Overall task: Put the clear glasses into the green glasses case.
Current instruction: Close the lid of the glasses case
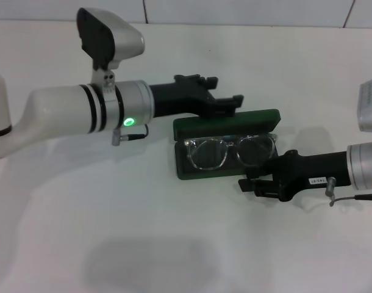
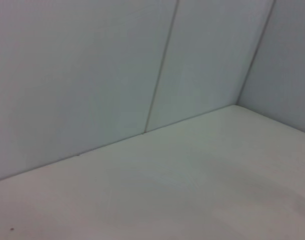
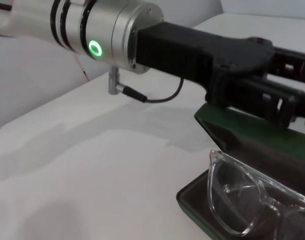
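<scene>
A plain white table [image 1: 174, 244] meets pale panelled walls [image 2: 92, 75] at the back, the seams between wall panels running down to the tabletop; the left wrist view shows only this corner of wall and table.

At the centre of the table the green glasses case [image 1: 192, 172] lies open, its lid [image 1: 225, 123] raised along the far edge. The clear glasses [image 1: 230, 152] sit in the case's dark-lined lower half, lenses facing up and forward, the frame spanning nearly the whole length of the tray. In the right wrist view the frame's end stands slightly above the tray's rim.

The left gripper [image 1: 225, 102] reaches in from the robot's left, just behind and above the raised lid; its dark fingers are spread wide near the lid's top edge, but whether they are resting against it cannot be made out. The right gripper [image 1: 250, 184] sits low at the near right corner of the case, fingers pointing toward the tray; they are partly open, and nothing is seen in their grasp.

Both arms are cut off at the picture's edges, and the glasses' temples are hard to make out against the lining.
</scene>
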Controlling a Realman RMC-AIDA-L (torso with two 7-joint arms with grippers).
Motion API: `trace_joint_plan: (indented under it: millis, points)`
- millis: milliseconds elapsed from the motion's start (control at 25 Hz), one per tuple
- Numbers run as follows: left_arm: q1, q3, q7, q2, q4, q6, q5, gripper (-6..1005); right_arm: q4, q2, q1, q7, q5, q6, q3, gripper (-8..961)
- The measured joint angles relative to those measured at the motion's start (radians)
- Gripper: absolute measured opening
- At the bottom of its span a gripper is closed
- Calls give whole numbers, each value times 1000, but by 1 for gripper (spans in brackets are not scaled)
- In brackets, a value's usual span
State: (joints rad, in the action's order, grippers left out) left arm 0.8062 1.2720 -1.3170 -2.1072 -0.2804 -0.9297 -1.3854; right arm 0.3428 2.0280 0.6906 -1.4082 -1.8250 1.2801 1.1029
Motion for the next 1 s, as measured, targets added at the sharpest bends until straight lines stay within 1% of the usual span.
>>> trace_joint_plan:
  millis: [120, 280, 400, 680, 840, 1000]
  points:
    - [-3, 98, 8, 0, -4, 2, 87, 782, -7, 0, 4, 0, 4, -1, 0, 318]
    - [-4, 151, 10, 1, -7, 7, 127, 781, -7, 0, 5, 0, 6, -6, 0, 318]
    - [-7, 160, 11, 1, -7, 3, 131, 781, -7, 0, 6, 0, 6, -5, 1, 318]
    - [-29, 161, 11, 3, -20, 0, 144, 781, 6, -6, -1, 1, 7, 63, 19, 318]
    - [-32, 162, 11, 3, -31, 0, 144, 780, 0, 0, 9, 3, 5, 55, 34, 318]
    - [-32, 162, 12, 3, -38, 0, 144, 780, -6, 1, 24, -2, 21, 52, 72, 318]
